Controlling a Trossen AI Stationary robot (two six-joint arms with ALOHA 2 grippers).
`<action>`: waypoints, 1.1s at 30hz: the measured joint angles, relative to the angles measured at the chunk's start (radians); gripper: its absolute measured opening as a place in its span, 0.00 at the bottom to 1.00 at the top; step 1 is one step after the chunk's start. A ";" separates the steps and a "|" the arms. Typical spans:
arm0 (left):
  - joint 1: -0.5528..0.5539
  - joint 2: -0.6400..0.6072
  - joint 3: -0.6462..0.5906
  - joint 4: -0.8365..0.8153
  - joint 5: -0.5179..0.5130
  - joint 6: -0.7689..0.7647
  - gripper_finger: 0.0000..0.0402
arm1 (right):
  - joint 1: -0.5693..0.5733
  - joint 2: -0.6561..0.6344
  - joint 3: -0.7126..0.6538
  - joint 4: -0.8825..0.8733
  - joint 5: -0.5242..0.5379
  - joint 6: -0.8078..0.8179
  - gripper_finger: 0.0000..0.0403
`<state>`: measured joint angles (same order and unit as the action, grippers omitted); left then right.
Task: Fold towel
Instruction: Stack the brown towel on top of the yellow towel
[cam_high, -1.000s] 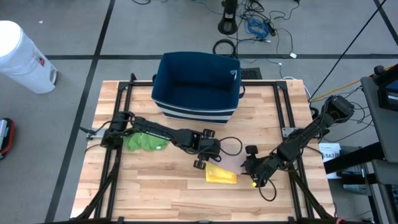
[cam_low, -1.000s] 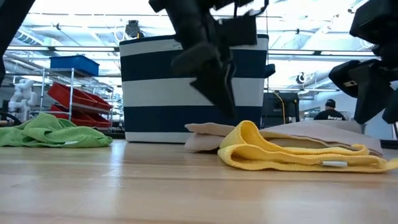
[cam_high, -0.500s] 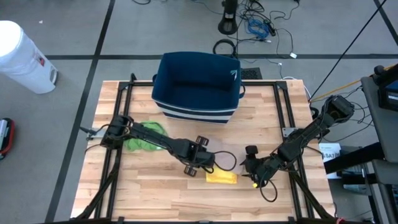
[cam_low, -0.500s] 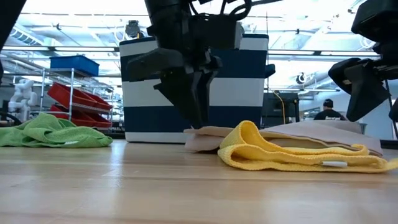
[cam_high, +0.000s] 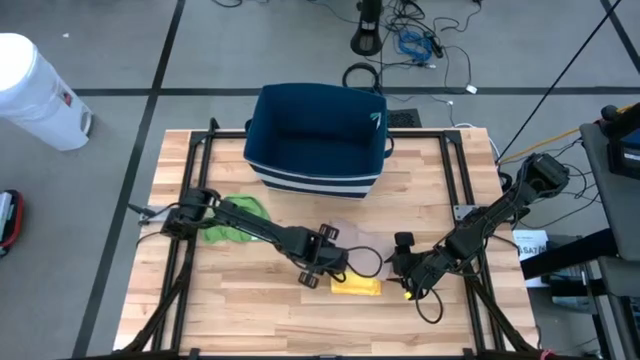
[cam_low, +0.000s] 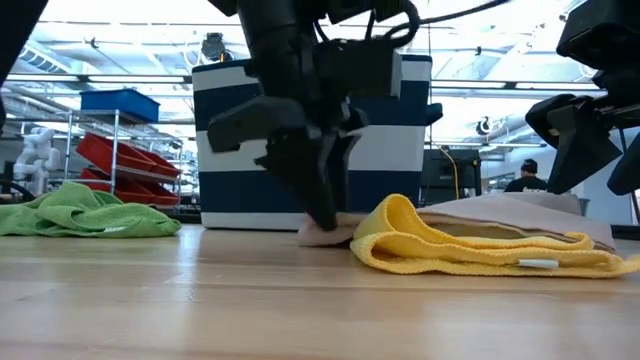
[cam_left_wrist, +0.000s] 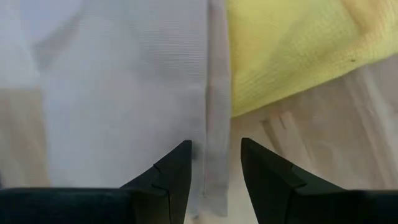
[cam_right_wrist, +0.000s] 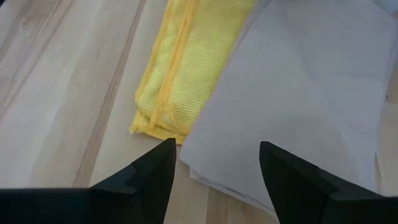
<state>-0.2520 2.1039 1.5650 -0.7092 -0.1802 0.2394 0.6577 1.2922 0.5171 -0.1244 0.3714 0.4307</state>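
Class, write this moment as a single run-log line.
left claw: open, straddling beige towel edge | right claw: open, above towel | yellow cloth: folded beside | fold: not done

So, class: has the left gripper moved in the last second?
Yes. The left gripper moved away from the navy bin, toward the table's near edge.

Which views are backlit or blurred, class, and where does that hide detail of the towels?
Low view: bright ceiling lights behind turn the left gripper into a dark silhouette, while the yellow towel stays clear. Left wrist view: the beige towel is close and soft, its weave faint. Right wrist view: the yellow towel's weave is sharp, shadows soft.
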 joint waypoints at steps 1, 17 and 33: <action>0.000 0.009 0.000 0.001 0.002 0.005 0.36 | -0.001 0.000 0.000 0.001 -0.001 0.003 0.54; 0.024 0.030 0.000 -0.002 -0.065 0.064 0.04 | -0.001 0.001 0.000 -0.001 -0.003 0.030 0.54; -0.006 0.023 0.017 -0.070 -0.244 0.071 0.00 | 0.025 -0.001 0.000 0.174 -0.012 -0.057 0.44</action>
<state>-0.2584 2.1265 1.5824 -0.7794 -0.4245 0.3106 0.6827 1.2909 0.5171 0.0500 0.3599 0.3733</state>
